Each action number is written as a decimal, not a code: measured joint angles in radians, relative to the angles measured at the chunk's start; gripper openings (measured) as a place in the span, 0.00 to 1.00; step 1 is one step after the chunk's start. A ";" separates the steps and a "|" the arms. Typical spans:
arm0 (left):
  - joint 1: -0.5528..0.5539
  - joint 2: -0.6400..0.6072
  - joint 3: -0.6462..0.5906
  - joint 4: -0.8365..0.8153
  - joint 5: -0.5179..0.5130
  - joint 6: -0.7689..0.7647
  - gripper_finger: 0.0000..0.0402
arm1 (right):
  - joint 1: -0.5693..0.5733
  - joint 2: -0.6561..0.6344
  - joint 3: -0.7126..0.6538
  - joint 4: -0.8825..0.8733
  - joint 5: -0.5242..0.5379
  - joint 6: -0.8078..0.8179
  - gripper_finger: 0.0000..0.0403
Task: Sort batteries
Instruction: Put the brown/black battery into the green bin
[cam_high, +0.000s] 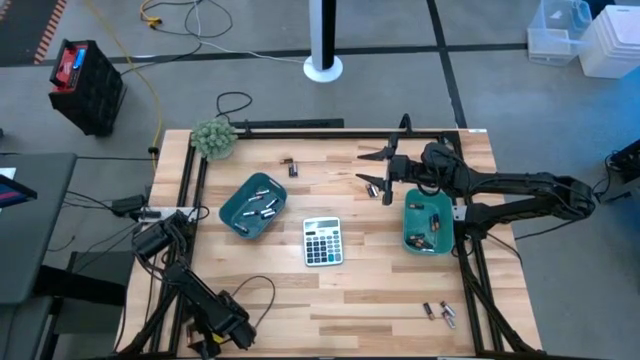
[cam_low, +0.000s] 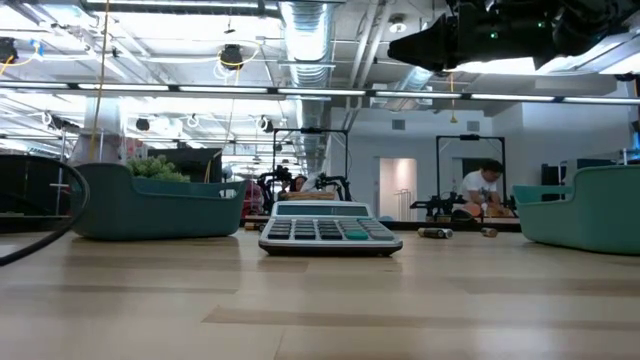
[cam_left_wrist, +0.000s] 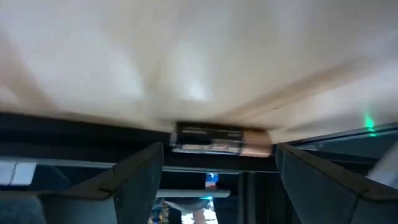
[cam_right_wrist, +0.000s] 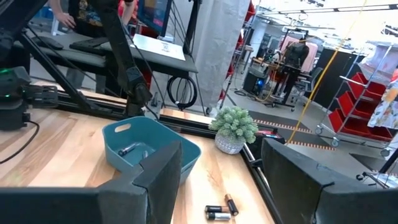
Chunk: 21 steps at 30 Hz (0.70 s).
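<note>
Small dark and copper-toned batteries lie in several places. Five rest toward the far edge (cam_high: 291, 166), a few near the near right corner (cam_high: 440, 313), and more sit inside the left teal tray (cam_high: 254, 205) and the right teal tray (cam_high: 428, 222). My right gripper (cam_high: 373, 170) hovers open above the table between the trays, fingers pointing toward the left tray (cam_right_wrist: 149, 152). Some of the far batteries (cam_right_wrist: 221, 210) show below it. My left gripper (cam_high: 213, 343) is at the near left corner, open (cam_left_wrist: 217, 180). A black-and-copper battery (cam_left_wrist: 221, 138) lies ahead between its fingers at the table edge, untouched.
A grey calculator (cam_high: 322, 241) lies between the trays, seen close up in the low view (cam_low: 330, 230). A small potted plant (cam_high: 213, 138) stands at the far left corner. A black frame rail (cam_high: 330, 130) runs along the far edge. Bare wood (cam_high: 340, 300) spans the near middle.
</note>
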 joint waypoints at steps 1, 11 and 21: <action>0.000 -0.001 -0.003 0.022 0.001 -0.010 0.76 | 0.003 0.000 0.000 -0.001 0.000 -0.003 0.59; 0.001 0.000 -0.023 0.047 -0.036 -0.002 0.76 | 0.003 0.000 0.000 -0.004 0.000 -0.004 0.59; -0.003 -0.001 -0.062 0.075 -0.045 0.039 0.76 | 0.003 0.000 0.000 -0.003 0.000 -0.002 0.59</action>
